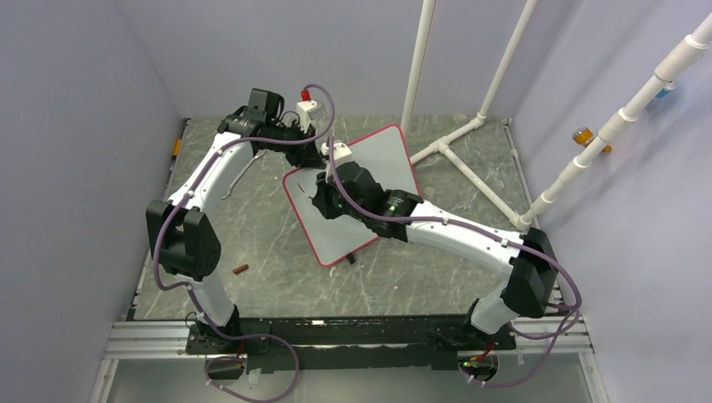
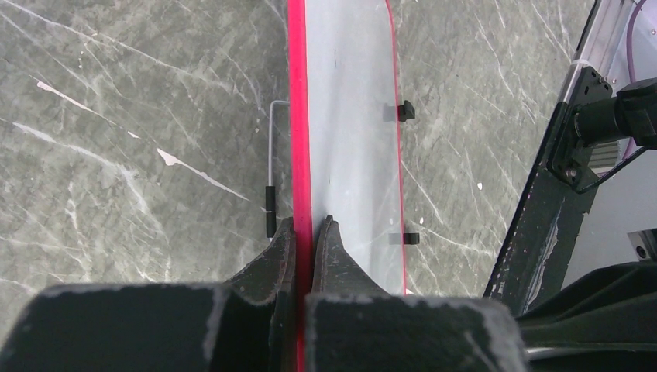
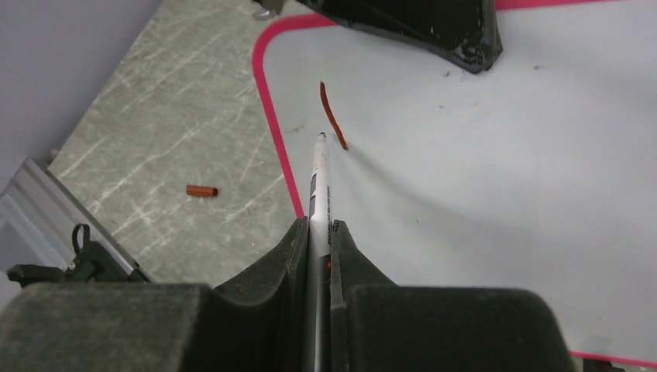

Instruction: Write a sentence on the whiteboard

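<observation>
**Right hand (image 3: 319, 231) gripping 1 marker (image 3: 320, 182), left hand (image 2: 304, 229) pinching the whiteboard (image 2: 352, 139)**

Black, scuffed fingers filled the foot of each wrist view, their bodies cut off at the bottom edge. The right hand's 2 fingers were closed on the thin white marker, whose rear end was hidden between them. Its tip pointed at the board just beside the lower end of 1 short, curved red-brown stroke (image 3: 333, 116), the only writing visible. Whether the tip touched the board could not be told.

The left hand's 2 fingers were closed narrowly on the whiteboard's red-pink frame, seen almost edge-on. 2 small black feet (image 2: 406, 111) stuck out from the board's other long edge.

From above, the smooth, pale grey, round-cornered whiteboard sat turned diagonally near the middle of the grey marbled surface (image 1: 252, 227), partly covered by the right arm. 1 small brown cylinder (image 3: 201, 191) lay on the surface, well apart from the board.
</observation>
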Motion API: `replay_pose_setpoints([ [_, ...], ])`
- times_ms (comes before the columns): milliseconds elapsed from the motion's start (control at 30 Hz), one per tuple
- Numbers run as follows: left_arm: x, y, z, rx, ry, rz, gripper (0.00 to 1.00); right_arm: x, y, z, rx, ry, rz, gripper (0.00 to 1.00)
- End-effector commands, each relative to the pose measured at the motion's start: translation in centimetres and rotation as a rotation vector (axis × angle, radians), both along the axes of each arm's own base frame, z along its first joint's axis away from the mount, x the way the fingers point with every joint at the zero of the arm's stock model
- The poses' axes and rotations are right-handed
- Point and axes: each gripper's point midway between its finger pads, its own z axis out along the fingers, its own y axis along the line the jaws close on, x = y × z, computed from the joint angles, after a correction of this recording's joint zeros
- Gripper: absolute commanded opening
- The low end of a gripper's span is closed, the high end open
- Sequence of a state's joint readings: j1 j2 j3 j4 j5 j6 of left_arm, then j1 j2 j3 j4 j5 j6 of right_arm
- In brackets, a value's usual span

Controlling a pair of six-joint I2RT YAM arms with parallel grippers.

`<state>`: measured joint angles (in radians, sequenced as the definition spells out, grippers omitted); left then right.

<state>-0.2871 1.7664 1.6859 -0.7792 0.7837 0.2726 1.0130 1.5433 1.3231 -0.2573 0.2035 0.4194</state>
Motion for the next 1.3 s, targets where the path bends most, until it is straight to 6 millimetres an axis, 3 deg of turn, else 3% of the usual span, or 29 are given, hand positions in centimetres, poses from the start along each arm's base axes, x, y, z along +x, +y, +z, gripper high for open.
replay_pose_setpoints([
  [0, 0.2, 0.5, -2.5, 0.141, -0.083, -0.035, 0.00, 1.3, 0.9, 3.4, 0.081, -0.044, -0.029, 0.00],
  [167, 0.2, 0.5, -2.5, 0.145, -0.085, -0.034, 0.00, 1.9, 1.1, 3.7, 0.092, -0.049, -0.043, 0.00],
  [533, 0.1, 0.4, -2.5, 0.146, -0.086, -0.036, 0.00, 2.6, 0.8, 2.0, 0.066, -0.016, -0.058, 0.00],
  [800, 0.1, 0.4, -2.5, 0.148, -0.088, -0.039, 0.00, 3.6, -1.7, 1.2, 0.035, -0.009, -0.141, 0.00],
  [967, 0.1, 0.3, -2.5, 0.146, -0.087, -0.040, 0.00, 4.2, -3.0, 1.5, 0.046, -0.011, -0.164, 0.00],
  [1267, 0.1, 0.3, -2.5, 0.148, -0.088, -0.039, 0.00, 2.8, -2.4, 3.8, 0.124, -0.035, -0.079, 0.00],
])
